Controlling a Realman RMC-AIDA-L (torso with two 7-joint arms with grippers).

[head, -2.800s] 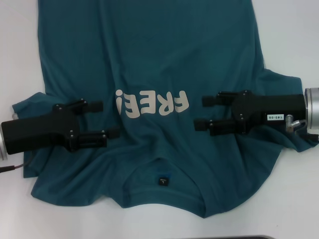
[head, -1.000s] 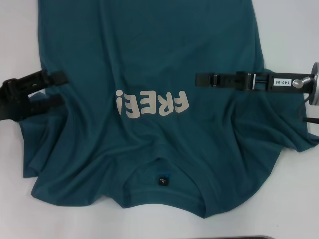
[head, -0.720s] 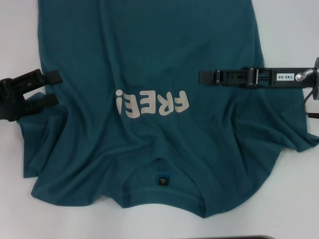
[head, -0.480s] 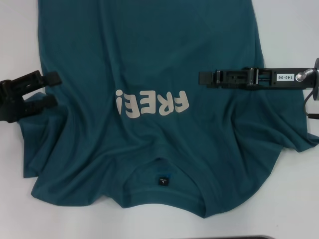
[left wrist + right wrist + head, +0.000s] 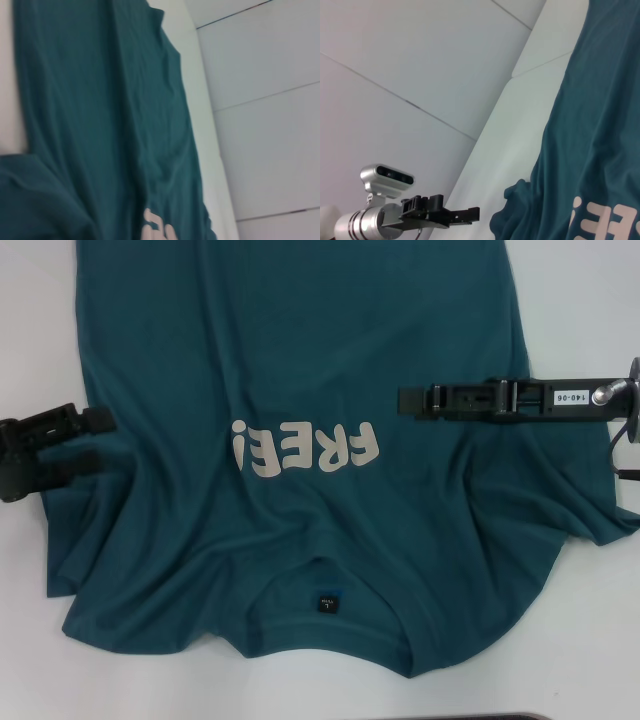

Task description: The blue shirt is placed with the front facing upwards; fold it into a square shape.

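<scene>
Since the big teal-blue cotton T-shirt (image 5: 300, 440) lies limp and wrinkly on the white table (image 5: 35, 320), we'd pinch its sleeve edges. Our left gripper (image 5: 95, 440) sits spread, empty, at the shirt's left edge; the right gripper (image 5: 405, 400) hovers empty and edge-on, so can't tell if it's open.

Bright, even light; soft shadows; left wrist view slightly blurred

**Bare table on 2 sides, cloth across the middle**

The blue shirt (image 5: 300, 490) covers the centre from 12 o'clock down to 6. White table (image 5: 590, 300) lies bare at 2 and at 9 to 10 o'clock. The left gripper (image 5: 105, 440) sits at 9, the right gripper (image 5: 402, 400) at 3 over the cloth.
</scene>
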